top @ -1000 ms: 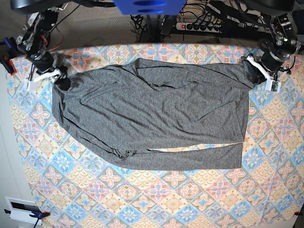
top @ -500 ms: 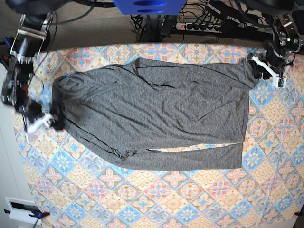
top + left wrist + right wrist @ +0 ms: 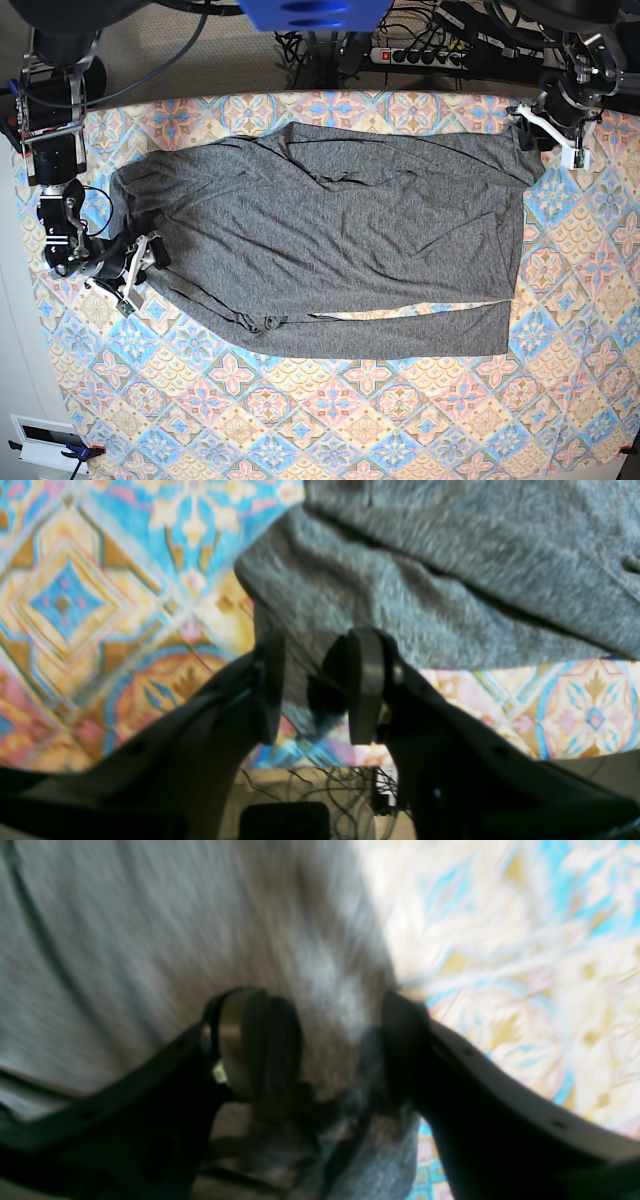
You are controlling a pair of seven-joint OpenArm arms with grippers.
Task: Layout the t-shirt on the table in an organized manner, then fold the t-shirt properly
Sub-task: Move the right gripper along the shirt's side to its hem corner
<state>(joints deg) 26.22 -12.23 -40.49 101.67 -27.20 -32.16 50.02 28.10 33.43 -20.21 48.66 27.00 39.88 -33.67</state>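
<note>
Two arms at opposite edges of the grey shirt

Both arms sat at the table's [image 3: 300, 420] sides, only the right one low. The left gripper [image 3: 548, 122] hung at the far right corner, its jaws parted with the t-shirt [image 3: 330, 250] well below them and nothing between them. The right gripper [image 3: 140, 270] crouched at the near left edge of the garment, jaws spread wide over the cloth in the blurred wrist view, nothing clamped.

The shirt lay spread across the middle of the patterned cloth, wrinkled, its near hem doubled over in a long strip. Bare tablecloth showed in a broad band along the near side and narrower margins at left and right. Beyond the far edge ran a power strip [image 3: 420, 55] and tangled cables on the floor.
</note>
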